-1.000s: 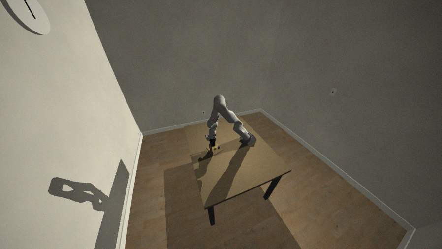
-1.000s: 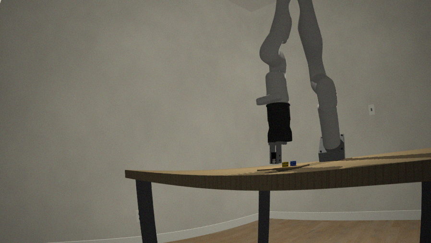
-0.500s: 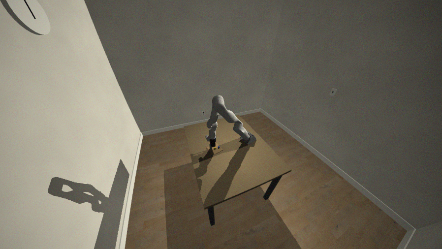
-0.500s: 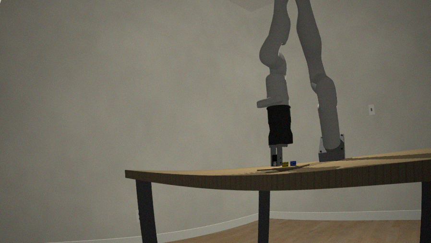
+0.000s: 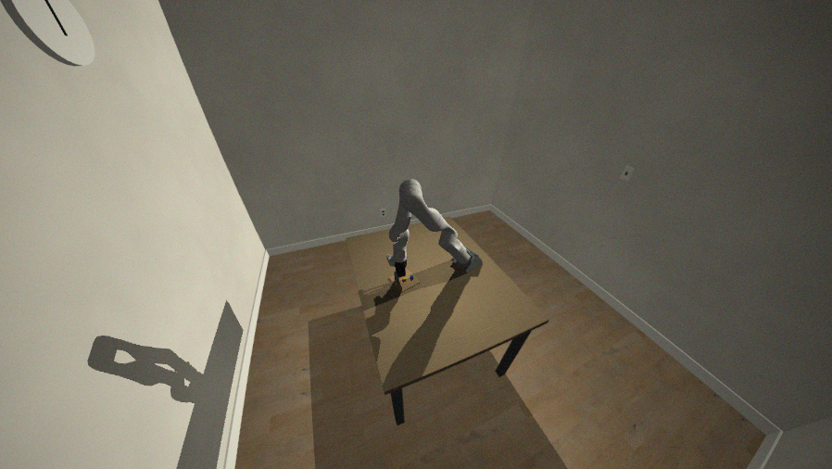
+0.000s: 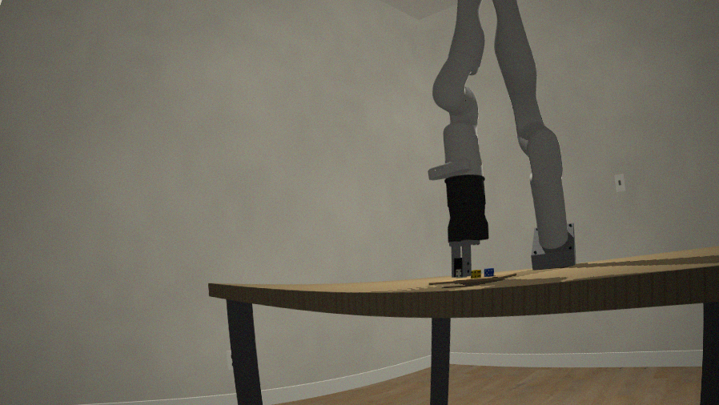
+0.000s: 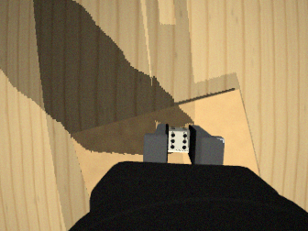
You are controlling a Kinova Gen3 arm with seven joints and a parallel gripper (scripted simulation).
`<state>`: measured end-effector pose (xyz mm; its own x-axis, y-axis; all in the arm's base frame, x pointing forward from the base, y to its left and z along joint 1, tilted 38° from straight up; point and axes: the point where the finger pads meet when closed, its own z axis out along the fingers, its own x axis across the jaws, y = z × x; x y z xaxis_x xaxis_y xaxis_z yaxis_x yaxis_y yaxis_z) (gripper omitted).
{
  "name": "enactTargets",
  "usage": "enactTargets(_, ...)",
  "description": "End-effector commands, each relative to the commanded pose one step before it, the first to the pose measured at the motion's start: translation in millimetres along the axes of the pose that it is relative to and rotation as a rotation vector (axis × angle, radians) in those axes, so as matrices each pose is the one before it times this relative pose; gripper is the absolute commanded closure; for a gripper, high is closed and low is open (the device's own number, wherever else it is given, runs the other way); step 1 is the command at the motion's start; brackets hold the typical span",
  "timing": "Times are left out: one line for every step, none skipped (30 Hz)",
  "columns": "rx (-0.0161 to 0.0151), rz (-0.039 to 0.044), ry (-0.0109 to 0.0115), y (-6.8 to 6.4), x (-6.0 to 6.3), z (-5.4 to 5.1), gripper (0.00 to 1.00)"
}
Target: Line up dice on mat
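My gripper [image 7: 178, 138] [image 6: 459, 272] [image 5: 399, 279] is shut on a white die [image 7: 179, 140] [image 6: 458, 272] whose top shows six. It holds the die down at the tan mat [image 7: 226, 121] [image 6: 495, 277] [image 5: 414, 285], at the end far from the robot's base [image 6: 553, 251] [image 5: 468, 263]. A yellow die [image 6: 475, 273] [image 5: 404, 279] stands on the mat beside the gripper. A blue die [image 6: 488, 272] [image 5: 410, 277] stands beyond it, toward the base. The yellow and blue dice are hidden in the wrist view.
The wooden table [image 6: 351, 296] [image 5: 460, 326] [image 7: 275, 35] carries the mat near its far left part. The arm's dark shadow [image 7: 92, 71] falls across the table and the mat's edge. The table's left edge [image 6: 210, 287] is some way beyond the gripper.
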<state>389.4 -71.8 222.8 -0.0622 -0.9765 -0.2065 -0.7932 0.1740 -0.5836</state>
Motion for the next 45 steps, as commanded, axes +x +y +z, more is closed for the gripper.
enactTargets(0.00076,-0.00005,0.00056,-0.24,0.17,-0.24,0.66)
enactTargets(0.00000,0.00000,0.00000,0.00,0.00,0.00,0.66)
enactTargets(0.00000,0.00000,0.00000,0.00,0.00,0.00,0.66)
enactTargets(0.00000,0.00000,0.00000,0.00,0.00,0.00,0.66)
enactTargets(0.00000,0.00000,0.00000,0.00,0.00,0.00,0.66)
enactTargets(0.00000,0.00000,0.00000,0.00,0.00,0.00,0.66)
enactTargets(0.00000,0.00000,0.00000,0.00,0.00,0.00,0.66)
enactTargets(0.00000,0.00000,0.00000,0.00,0.00,0.00,0.66)
enactTargets(0.00000,0.00000,0.00000,0.00,0.00,0.00,0.66)
enactTargets(0.00000,0.00000,0.00000,0.00,0.00,0.00,0.66)
enactTargets(0.00000,0.00000,0.00000,0.00,0.00,0.00,0.66)
enactTargets(0.00000,0.00000,0.00000,0.00,0.00,0.00,0.66)
enactTargets(0.00000,0.00000,0.00000,0.00,0.00,0.00,0.66)
enactTargets(0.00000,0.00000,0.00000,0.00,0.00,0.00,0.66)
enactTargets(0.00000,0.00000,0.00000,0.00,0.00,0.02,0.66)
enactTargets(0.00000,0.00000,0.00000,0.00,0.00,0.04,0.66)
enactTargets(0.00000,0.00000,0.00000,0.00,0.00,0.00,0.66)
enactTargets(0.00000,0.00000,0.00000,0.00,0.00,0.00,0.66)
enactTargets(0.00001,0.00000,0.00000,0.00,0.00,0.08,0.66)
enactTargets(0.00001,0.00000,-0.00001,0.00,0.00,0.11,0.66)
enactTargets(0.00001,0.00000,-0.00001,0.00,0.00,0.15,0.66)
enactTargets(0.00001,0.00000,-0.00001,-0.01,0.00,0.19,0.66)
enactTargets(0.00001,0.00000,-0.00001,-0.01,0.00,0.23,0.66)
enactTargets(0.00001,0.00000,-0.00001,-0.01,0.00,0.26,0.66)
enactTargets(0.00001,0.00000,-0.00001,0.00,0.00,0.28,0.66)
enactTargets(0.00001,0.00000,0.00000,0.00,0.00,0.30,0.66)
enactTargets(0.00000,0.00000,0.00000,0.00,0.00,0.30,0.66)
enactTargets(0.00000,0.00000,0.00000,0.00,0.00,0.30,0.66)
enactTargets(-0.00001,0.00000,0.00000,0.00,0.00,0.30,0.66)
enactTargets(-0.00001,0.00000,0.00001,0.00,0.00,0.28,0.66)
enactTargets(-0.00001,0.00000,0.00001,0.00,0.00,0.26,0.66)
enactTargets(-0.00001,0.00000,0.00001,0.01,0.00,0.23,0.66)
enactTargets(-0.00001,0.00000,0.00001,0.01,0.00,0.19,0.66)
enactTargets(0.00000,0.00000,0.00000,0.00,0.00,0.00,0.66)
enactTargets(0.00000,0.00000,0.00000,0.00,0.00,0.00,0.66)
enactTargets(-0.00001,0.00000,0.00001,0.00,0.00,0.15,0.66)
enactTargets(-0.00001,0.00000,0.00001,0.00,0.00,0.11,0.66)
enactTargets(-0.00001,0.00000,0.00000,0.00,0.00,0.08,0.66)
enactTargets(0.00000,0.00000,0.00000,0.00,0.00,0.04,0.66)
enactTargets(0.00000,0.00000,0.00000,0.00,0.00,0.02,0.66)
enactTargets(0.00000,0.00000,0.00000,0.00,0.00,0.00,0.66)
enactTargets(0.00000,0.00000,0.00000,0.00,0.00,0.00,0.66)
enactTargets(0.00000,0.00000,0.00000,0.00,0.00,0.00,0.66)
enactTargets(0.00000,0.00000,0.00000,0.00,0.00,0.00,0.66)
enactTargets(0.00000,0.00000,0.00000,0.00,0.00,0.00,0.66)
